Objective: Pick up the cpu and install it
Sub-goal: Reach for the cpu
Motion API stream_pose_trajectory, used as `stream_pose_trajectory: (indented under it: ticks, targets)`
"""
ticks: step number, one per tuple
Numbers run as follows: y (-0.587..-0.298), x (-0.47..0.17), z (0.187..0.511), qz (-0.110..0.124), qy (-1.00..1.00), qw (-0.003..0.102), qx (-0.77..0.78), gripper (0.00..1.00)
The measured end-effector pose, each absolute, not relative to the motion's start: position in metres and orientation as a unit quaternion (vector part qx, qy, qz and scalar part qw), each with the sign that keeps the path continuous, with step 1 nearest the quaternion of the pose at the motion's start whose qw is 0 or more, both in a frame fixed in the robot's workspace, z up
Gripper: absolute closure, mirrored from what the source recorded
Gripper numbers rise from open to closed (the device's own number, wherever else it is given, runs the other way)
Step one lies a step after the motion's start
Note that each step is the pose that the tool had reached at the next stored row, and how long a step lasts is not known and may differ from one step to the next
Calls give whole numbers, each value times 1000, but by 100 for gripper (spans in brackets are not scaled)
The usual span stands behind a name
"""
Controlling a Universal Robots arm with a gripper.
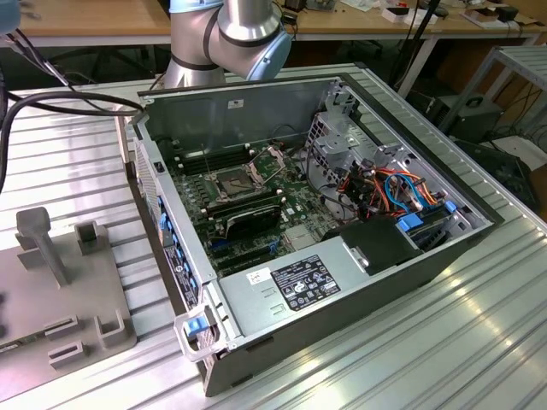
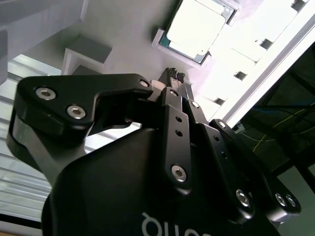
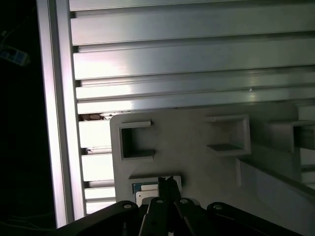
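Note:
The cpu (image 2: 199,27) is a thin square chip with a pale grey top, lying flat in a shallow square pocket of the grey fixture plate (image 2: 128,29). My gripper (image 2: 174,74) hangs just short of it, fingers pressed together and holding nothing. In the first wrist view the same gripper (image 3: 168,181) covers part of the cpu (image 3: 145,189). In the exterior view, the motherboard's square socket (image 1: 226,184) sits in the open computer case (image 1: 410,273), with its metal frame (image 1: 267,156) swung up.
The fixture plate (image 1: 60,290) lies at the exterior view's left on the ribbed aluminium table (image 1: 479,342) and carries raised blocks and a post (image 1: 43,239). In the case are a power supply (image 1: 299,286), cable bundles (image 1: 385,188) and black memory sticks (image 1: 248,220).

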State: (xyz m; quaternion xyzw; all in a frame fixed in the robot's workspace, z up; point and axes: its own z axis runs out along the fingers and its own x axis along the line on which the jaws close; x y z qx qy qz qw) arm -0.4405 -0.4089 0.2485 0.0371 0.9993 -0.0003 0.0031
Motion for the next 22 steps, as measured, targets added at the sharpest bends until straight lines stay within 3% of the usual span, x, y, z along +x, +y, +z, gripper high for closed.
stream_pose_trajectory:
  ticks: [22]
  targets:
    - [-410, -445, 246, -4, 999, 3, 37, 89]
